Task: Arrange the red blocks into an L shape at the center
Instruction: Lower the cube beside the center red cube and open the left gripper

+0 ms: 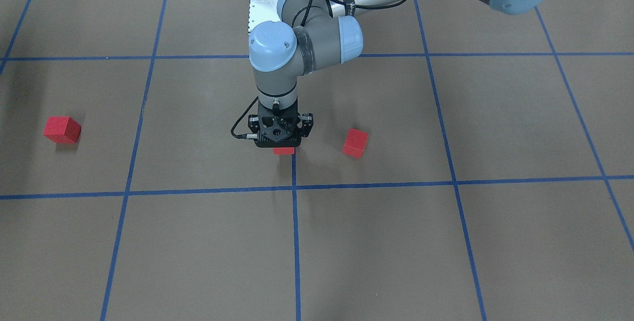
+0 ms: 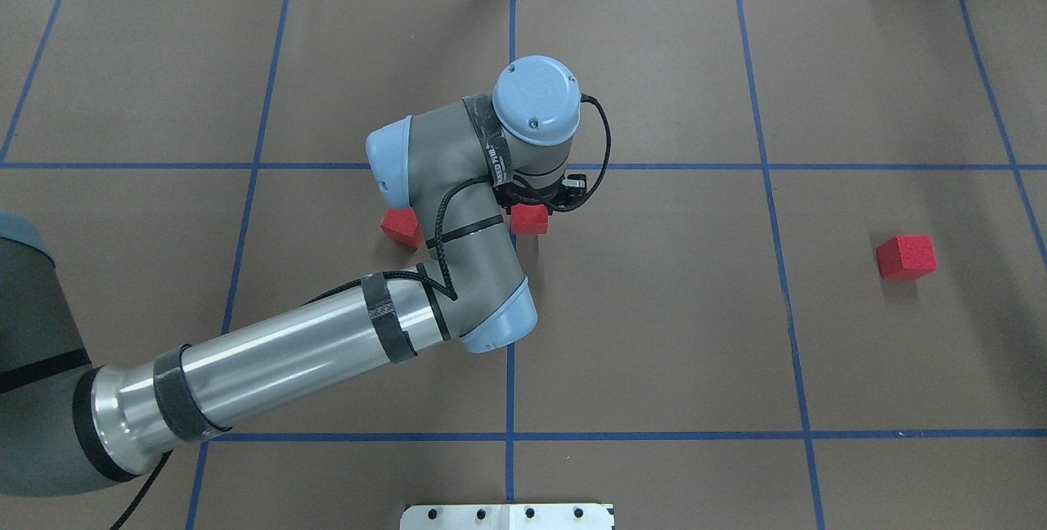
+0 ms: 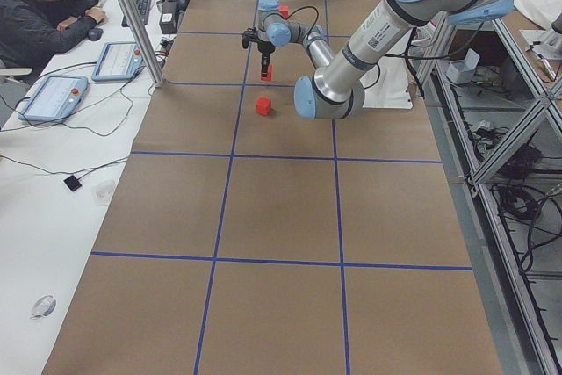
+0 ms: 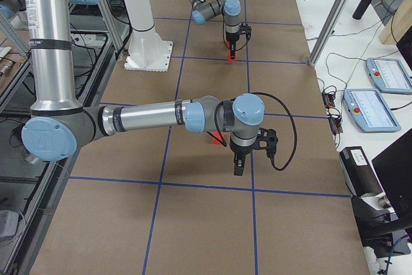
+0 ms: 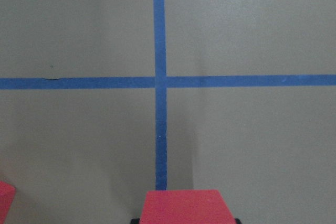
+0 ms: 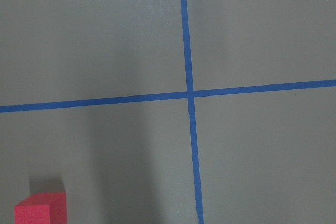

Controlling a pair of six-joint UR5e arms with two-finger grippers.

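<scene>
Red block pinched in left gripper, mostly to one side of the blue line, just short of center crossing. Second block near, on the paper. Third block well apart, near right gripper; its jaw state: cannot tell.

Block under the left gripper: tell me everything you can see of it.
The block is a small matte red cube with plain faces, foam-like in look. It sits upright between the left gripper's fingers, mostly to one side of a blue tape line, just short of the center crossing. It is held clear of the paper.
</scene>
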